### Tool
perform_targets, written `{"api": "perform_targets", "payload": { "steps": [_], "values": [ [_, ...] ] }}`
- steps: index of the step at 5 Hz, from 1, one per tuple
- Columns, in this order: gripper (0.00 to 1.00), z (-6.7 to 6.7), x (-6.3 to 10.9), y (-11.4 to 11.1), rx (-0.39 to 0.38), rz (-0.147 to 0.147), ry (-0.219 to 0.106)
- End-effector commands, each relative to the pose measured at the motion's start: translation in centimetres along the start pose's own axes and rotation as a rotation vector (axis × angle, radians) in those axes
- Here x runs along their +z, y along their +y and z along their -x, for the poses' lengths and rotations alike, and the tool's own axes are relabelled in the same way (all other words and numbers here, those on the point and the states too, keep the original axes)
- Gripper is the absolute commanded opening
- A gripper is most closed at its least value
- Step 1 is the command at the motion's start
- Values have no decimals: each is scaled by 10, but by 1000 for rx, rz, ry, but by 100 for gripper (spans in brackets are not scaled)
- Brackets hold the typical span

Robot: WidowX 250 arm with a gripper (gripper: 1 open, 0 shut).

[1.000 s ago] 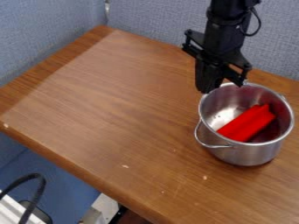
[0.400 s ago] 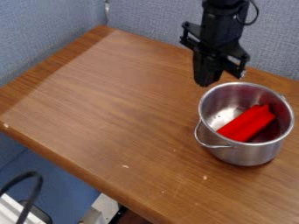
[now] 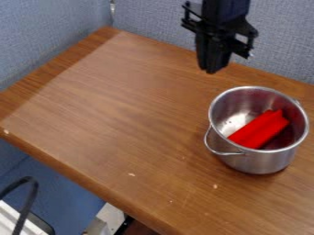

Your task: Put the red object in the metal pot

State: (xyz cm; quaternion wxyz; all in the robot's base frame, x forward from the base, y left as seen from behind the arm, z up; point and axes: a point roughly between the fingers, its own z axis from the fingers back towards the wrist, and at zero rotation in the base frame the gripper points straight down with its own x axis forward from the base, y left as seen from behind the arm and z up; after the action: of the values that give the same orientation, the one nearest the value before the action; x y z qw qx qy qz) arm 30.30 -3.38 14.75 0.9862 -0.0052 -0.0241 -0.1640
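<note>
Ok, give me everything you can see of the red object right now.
The red object is a bright red, matte, elongated rectangular block, plain with no markings visible. It lies inside the metal pot, tilted, its upper end leaning toward the far right wall and its lower end down near the pot's bottom. It fits within the rim. Nothing else touches it: the gripper hangs above and left of the pot, clear of the block.
</note>
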Motion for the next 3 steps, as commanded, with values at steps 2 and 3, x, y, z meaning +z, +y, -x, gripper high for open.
{"api": "perform_targets", "payload": {
  "steps": [2, 3],
  "values": [
    [100, -3, 10, -8, -63, 4, -39],
    [100, -2, 3, -11, -88, 13, -23]
  ]
}}
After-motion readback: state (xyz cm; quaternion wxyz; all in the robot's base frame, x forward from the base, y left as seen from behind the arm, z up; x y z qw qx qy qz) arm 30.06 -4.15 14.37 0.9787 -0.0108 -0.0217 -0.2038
